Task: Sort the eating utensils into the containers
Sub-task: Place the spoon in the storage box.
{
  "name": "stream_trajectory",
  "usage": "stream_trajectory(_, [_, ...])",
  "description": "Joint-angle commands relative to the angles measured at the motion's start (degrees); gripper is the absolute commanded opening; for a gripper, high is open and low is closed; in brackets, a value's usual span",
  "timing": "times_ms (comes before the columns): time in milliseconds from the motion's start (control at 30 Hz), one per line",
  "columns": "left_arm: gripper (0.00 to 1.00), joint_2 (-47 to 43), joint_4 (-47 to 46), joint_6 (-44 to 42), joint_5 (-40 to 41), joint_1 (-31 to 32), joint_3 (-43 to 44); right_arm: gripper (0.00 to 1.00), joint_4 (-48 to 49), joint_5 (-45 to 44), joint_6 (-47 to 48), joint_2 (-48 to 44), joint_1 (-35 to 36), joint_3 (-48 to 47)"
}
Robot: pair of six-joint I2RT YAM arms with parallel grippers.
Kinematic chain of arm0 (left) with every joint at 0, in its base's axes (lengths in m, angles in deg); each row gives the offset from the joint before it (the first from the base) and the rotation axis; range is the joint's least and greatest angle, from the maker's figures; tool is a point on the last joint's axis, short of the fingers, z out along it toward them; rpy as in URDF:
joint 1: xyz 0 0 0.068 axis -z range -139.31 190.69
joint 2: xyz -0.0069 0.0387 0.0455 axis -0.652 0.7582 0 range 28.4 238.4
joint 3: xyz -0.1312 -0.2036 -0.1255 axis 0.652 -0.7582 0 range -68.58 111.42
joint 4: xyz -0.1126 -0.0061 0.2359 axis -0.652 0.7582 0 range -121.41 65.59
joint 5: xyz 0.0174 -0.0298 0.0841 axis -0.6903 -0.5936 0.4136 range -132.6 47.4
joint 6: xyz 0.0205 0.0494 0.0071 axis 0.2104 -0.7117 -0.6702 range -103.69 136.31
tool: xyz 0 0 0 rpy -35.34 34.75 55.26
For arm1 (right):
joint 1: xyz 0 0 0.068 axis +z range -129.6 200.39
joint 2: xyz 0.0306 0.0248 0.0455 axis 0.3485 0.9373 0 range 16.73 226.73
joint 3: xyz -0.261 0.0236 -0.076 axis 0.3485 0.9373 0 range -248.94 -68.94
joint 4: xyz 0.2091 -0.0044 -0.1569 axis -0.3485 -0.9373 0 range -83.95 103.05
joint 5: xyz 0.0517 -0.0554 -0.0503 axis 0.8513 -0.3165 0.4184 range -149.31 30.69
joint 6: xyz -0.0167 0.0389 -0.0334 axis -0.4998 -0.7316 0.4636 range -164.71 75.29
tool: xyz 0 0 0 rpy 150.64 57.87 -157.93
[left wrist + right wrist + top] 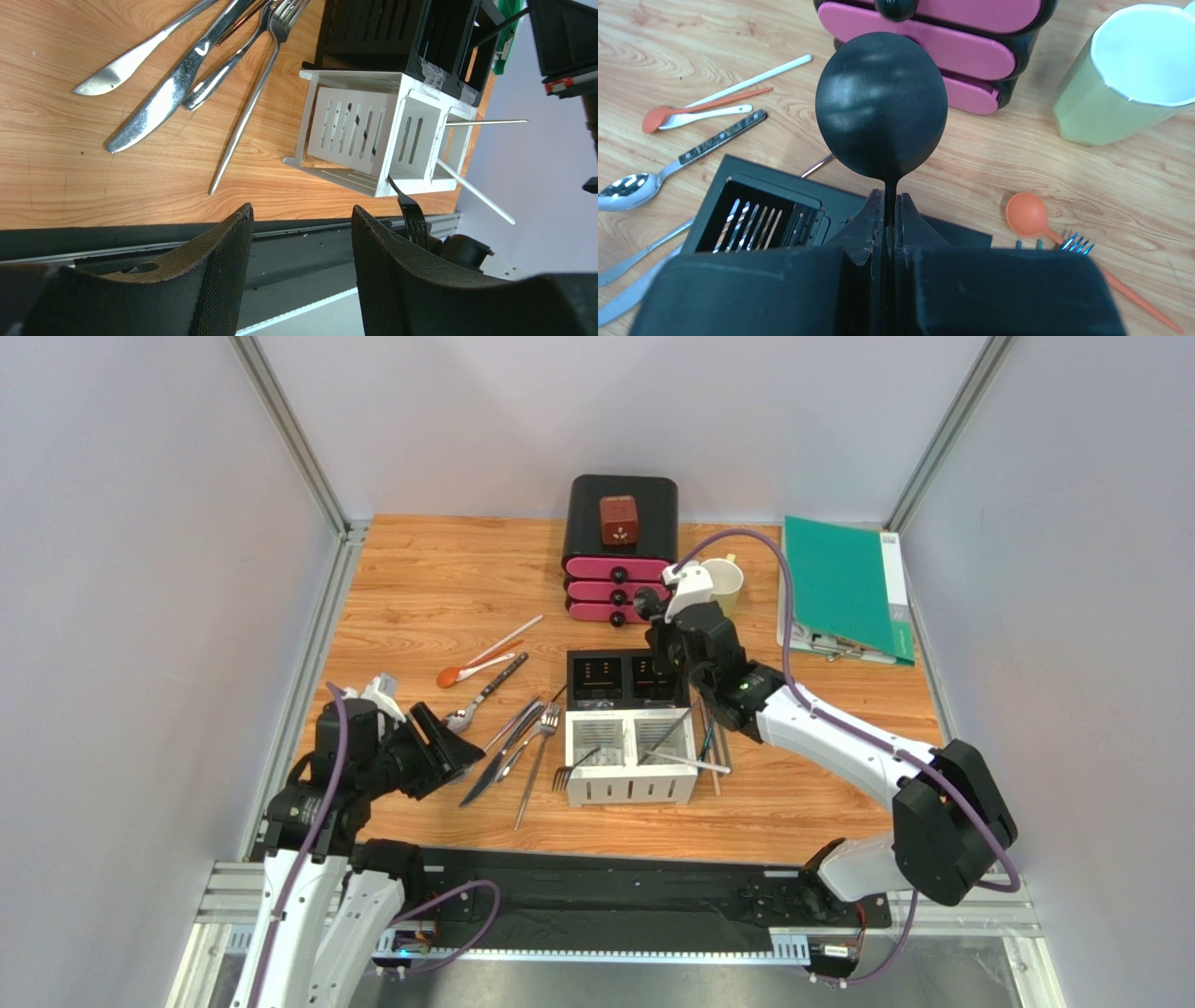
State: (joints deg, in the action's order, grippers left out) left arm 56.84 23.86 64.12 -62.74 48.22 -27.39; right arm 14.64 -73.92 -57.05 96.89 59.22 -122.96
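Top external, cutlery (pixel 687 760) in caddy (pixel 631 790); right tool (pixel 887 210) clamps black spoon (pixel 881 105), left tool (pixel 298 224) part open

Black plastic spoon (pixel 881 115) held bowl-up, four-compartment caddy (pixel 631 787) (utensils in its white half), silver cutlery (pixel 167 96) loose beside it.

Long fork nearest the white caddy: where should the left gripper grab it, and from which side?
Probably the fork's bare handle, near its tail, from straight above, with the left gripper fingers straddling it. It lies flat on the table. Its tines bunch with the knives, but the tail lies clear.
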Motion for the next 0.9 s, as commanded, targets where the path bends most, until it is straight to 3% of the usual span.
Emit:
stream_trajectory(0, [0.60, -0.76, 3.00, -2.55, 0.89, 0.29, 3.81, 0.00, 9.22, -3.58, -0.93, -1.85, 1.42, 2.68])
stream_trajectory(333, [0.60, -1.46, 7.31, -5.18, 2.56, 0.29, 6.36, 0.00, 12.13, -6.83, -2.34, -1.32, 4.15, 7.00])
stream_trajectory(667, [0.60, -1.38, 8.19, -6.33, 3.18, 0.29, 6.80, 0.01, 2.65, -7.89, -6.12, 2.01, 4.85, 4.99])
stream_trajectory(867, [0.60, -1.73, 8.10, -5.98, 3.09, 0.29, 6.10, 0.14, -0.26, -7.80, -7.35, 0.79, 5.20, 5.85])
